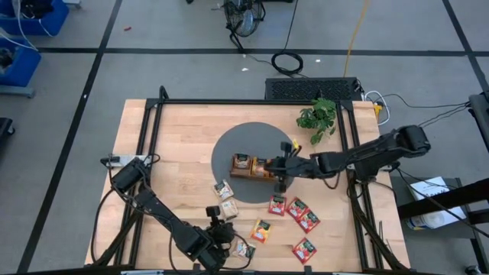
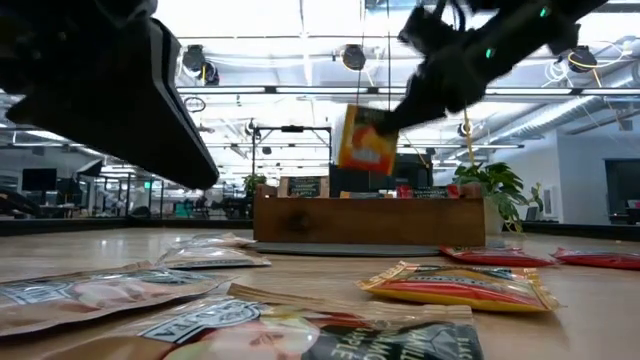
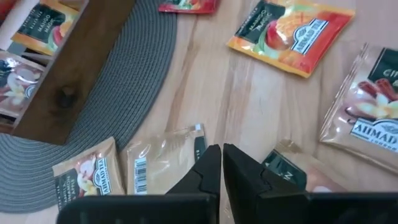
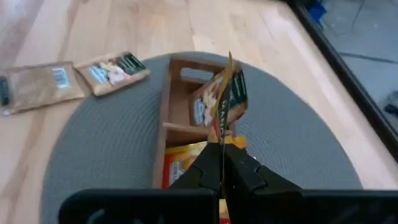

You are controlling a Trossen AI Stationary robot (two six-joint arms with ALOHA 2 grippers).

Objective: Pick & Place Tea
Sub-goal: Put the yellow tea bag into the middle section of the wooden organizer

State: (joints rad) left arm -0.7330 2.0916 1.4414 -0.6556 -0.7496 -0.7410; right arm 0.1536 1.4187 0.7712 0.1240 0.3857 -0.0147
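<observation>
Table (image 1: 183,137) carrying round grey mat (image 1: 229,145), wooden tray (image 1: 256,174) sitting on it. Right claw (image 4: 222,144) pinching orange tea packet (image 4: 225,93), hanging above tray: placing step. Next calling for lowering into compartment, then spreading. Left claw (image 3: 221,163) pressed together, empty, hovering over loose packets (image 1: 294,210) lying near tray.
</observation>
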